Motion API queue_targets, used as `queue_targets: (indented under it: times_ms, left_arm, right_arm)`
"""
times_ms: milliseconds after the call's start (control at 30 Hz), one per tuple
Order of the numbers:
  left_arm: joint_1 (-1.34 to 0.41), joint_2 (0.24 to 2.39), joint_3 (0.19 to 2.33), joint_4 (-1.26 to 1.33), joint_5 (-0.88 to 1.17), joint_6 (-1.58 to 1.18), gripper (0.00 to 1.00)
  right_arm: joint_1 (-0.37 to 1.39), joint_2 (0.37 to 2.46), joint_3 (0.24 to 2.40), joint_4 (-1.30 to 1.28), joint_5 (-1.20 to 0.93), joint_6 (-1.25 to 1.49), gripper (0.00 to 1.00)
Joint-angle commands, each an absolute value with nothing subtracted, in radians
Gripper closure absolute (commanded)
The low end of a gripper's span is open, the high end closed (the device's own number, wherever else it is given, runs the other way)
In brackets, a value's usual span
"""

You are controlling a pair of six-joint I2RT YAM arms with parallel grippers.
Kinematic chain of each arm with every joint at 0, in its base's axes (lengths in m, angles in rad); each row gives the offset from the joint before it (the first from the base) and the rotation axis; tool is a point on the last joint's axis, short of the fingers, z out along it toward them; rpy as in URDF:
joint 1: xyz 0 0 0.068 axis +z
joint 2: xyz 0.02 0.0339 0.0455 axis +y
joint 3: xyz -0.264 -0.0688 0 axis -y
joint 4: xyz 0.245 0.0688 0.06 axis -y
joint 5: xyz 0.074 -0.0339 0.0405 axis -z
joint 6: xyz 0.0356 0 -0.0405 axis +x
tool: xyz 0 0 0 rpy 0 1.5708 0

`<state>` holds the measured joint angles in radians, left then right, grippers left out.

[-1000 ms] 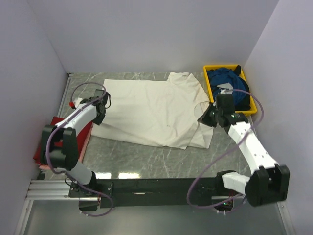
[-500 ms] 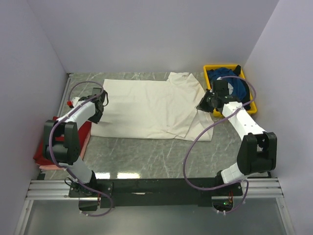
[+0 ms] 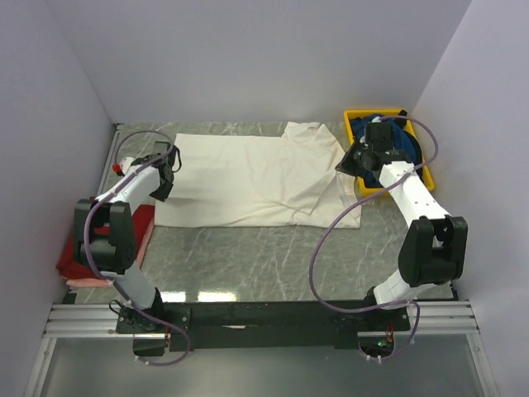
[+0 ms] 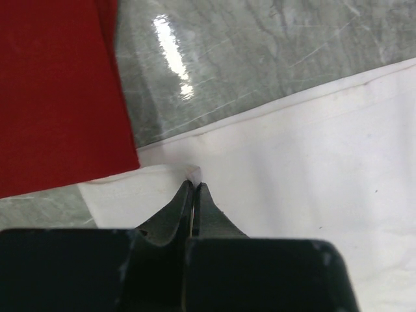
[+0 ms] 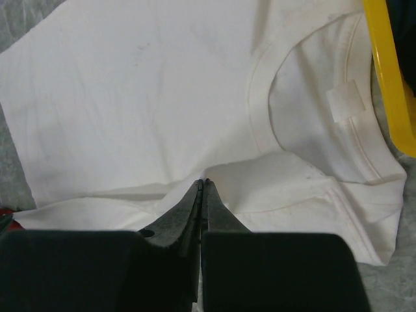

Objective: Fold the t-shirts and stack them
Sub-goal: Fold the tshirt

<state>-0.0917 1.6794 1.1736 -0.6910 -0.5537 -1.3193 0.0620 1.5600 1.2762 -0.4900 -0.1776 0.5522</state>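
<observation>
The cream-white t-shirt (image 3: 248, 178) lies spread across the middle of the table, its near part doubled over. My left gripper (image 3: 168, 167) is shut on the shirt's left edge; a nub of white cloth (image 4: 193, 173) sticks out of the closed tips. My right gripper (image 3: 346, 163) is shut on a raised fold of the same shirt (image 5: 162, 97) just below the collar (image 5: 260, 97). The dark red t-shirt (image 3: 142, 225) lies folded at the table's left edge and shows in the left wrist view (image 4: 58, 84). The blue t-shirt (image 3: 403, 145) sits bunched in the yellow tray.
The yellow tray (image 3: 360, 115) stands at the back right, and its rim (image 5: 390, 84) is close to my right gripper. Grey walls close in the left, back and right. The marble table (image 3: 264, 256) shows in front of the shirt. A metal rail (image 3: 83, 318) runs along the near edge.
Both grippers have moved toward the back wall, carrying the white shirt's near edge with them. The shirt now reaches less far toward me.
</observation>
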Motion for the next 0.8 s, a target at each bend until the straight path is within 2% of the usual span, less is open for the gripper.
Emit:
queue_targets:
  times_ms: [0, 767]
  left_arm:
    - [-0.080, 1.701, 1.227, -0.670, -0.551, -1.293, 0.99]
    - [-0.067, 1.859, 1.384, -0.675, -0.528, -1.250, 0.99]
  right_arm:
    - [0.048, 1.588, 1.310, -0.466, -0.179, 0.540, 1.00]
    - [0.006, 1.650, 1.302, -0.426, -0.206, 0.546, 1.00]
